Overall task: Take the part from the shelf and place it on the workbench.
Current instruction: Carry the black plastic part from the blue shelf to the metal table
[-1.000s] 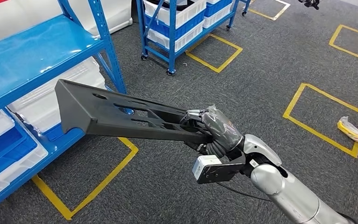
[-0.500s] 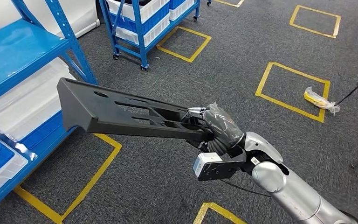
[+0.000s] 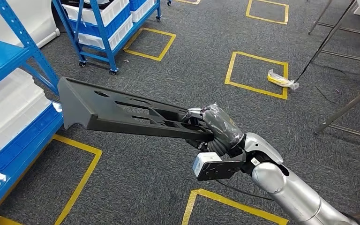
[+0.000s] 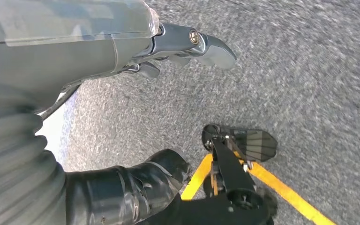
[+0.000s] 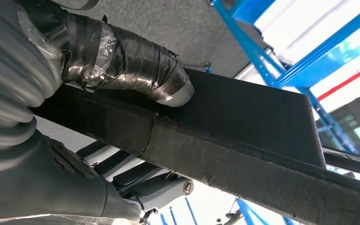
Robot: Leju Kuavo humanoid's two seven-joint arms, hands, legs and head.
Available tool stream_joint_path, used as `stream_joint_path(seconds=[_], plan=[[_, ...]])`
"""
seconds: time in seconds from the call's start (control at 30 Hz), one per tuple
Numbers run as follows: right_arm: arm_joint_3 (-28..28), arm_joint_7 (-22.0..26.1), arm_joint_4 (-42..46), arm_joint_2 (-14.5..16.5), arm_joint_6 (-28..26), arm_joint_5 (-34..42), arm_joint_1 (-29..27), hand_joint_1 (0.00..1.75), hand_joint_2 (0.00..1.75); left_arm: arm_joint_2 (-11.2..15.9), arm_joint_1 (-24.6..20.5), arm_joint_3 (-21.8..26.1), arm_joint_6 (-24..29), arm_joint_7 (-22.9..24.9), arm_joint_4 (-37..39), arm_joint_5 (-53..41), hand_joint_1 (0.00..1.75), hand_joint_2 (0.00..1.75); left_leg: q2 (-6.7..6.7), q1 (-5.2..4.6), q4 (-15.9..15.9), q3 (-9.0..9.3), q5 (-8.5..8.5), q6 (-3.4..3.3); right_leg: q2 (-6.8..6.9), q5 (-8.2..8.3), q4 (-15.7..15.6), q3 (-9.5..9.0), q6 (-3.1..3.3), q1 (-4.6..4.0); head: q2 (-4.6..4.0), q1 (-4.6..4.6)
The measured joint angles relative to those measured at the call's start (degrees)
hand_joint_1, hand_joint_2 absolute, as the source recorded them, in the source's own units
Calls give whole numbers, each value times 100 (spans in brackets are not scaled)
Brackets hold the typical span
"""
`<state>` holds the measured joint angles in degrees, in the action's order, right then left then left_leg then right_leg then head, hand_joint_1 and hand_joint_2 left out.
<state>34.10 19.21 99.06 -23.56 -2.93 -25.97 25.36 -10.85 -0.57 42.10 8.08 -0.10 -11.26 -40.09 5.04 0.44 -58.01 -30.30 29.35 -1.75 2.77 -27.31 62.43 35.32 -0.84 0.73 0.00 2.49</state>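
While the right hand (image 3: 215, 129) clenched one end of the long dark grey part (image 3: 117, 112), the part projected above the grey carpet (image 3: 192, 65), beside the blue shelf (image 3: 9, 61). The left hand (image 4: 75, 70) hung over carpet, fingers apart, holding nothing.

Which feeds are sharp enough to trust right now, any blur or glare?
Head view: sharp; black part and right hand crisp. Left wrist view: carpet streaked with motion blur, left hand soft. Right wrist view: part clear, bright background washed out behind the blue shelf frame.
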Motion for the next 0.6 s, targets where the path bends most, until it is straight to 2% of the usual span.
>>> stream_joint_path(seconds=[0.03,0.07,0.13,0.2,0.27,0.3,0.33,0.37,0.4,0.43,0.5,0.53,0.57,0.6], plan=[[0,0,-1,0,1,0,8,175,175,-1,-9,6,-1,-1,0,2,0,175,46,-5,-2,-1,-3,32,65,18,-206,-113,39,-37,0,-1],[-1,-1,-3,-1,1,0,13,175,175,-2,-17,10,-1,-1,0,4,0,175,87,-6,2,-3,-10,68,85,-4,-264,-122,73,-75,0,-2],[-2,-1,-3,-2,2,0,15,175,175,-4,-32,16,-1,-1,0,5,0,175,130,6,4,4,-1,142,-24,41,-306,-107,151,-88,0,-2],[-2,-1,-2,2,3,0,35,175,175,-6,-33,19,-1,-3,0,6,0,175,-84,25,-176,-73,147,190,-121,97,-384,-121,247,-65,0,-2],[0,-1,-2,8,4,0,56,175,175,-6,-21,20,-1,-5,0,7,0,175,-378,32,-803,-370,497,202,-221,133,-415,-111,316,-69,0,-3],[2,-1,-3,13,8,0,57,175,175,-7,-11,20,-1,-5,0,7,0,175,-441,30,-1202,-567,668,206,-280,138,-407,-94,332,-85,0,-5],[4,-2,-5,18,11,0,53,175,175,-7,-2,20,-1,-4,0,7,0,175,-465,28,-1517,-726,759,209,-353,141,-393,-78,340,-100,0,-5],[7,-2,-7,23,15,0,50,175,175,-8,7,20,-1,-4,0,7,0,175,-476,26,-1661,-808,744,206,-429,141,-375,-65,345,-115,0,-5],[8,-2,-8,26,18,0,49,175,175,-7,11,21,-1,-3,0,7,0,175,-488,25,-1551,-770,603,193,-508,140,-355,-58,346,-126,0,-4],[8,-2,-9,27,18,0,50,175,175,-7,13,23,-1,-3,0,7,0,175,-528,24,-1241,-635,381,171,-589,137,-332,-54,345,-133,0,-5],[7,-2,-9,31,19,0,54,175,175,1,20,31,-1,-3,0,7,0,175,-760,29,-480,-301,28,110,-737,129,-275,-24,330,-137,0,-3],[7,-2,-9,34,18,0,56,175,175,4,20,36,-1,-3,0,7,0,175,-859,29,-237,-194,-43,92,-804,134,-250,10,307,-129,0,-4],[7,-2,-10,36,18,0,54,175,175,7,16,41,-1,-3,0,7,0,175,-917,26,-123,-148,-45,78,-869,147,-237,47,275,-114,0,-4],[7,-2,-11,37,18,0,50,175,175,8,6,46,-1,-3,0,7,0,175,-889,21,-78,-132,-46,70,-936,167,-235,78,234,-102,0,-5]])
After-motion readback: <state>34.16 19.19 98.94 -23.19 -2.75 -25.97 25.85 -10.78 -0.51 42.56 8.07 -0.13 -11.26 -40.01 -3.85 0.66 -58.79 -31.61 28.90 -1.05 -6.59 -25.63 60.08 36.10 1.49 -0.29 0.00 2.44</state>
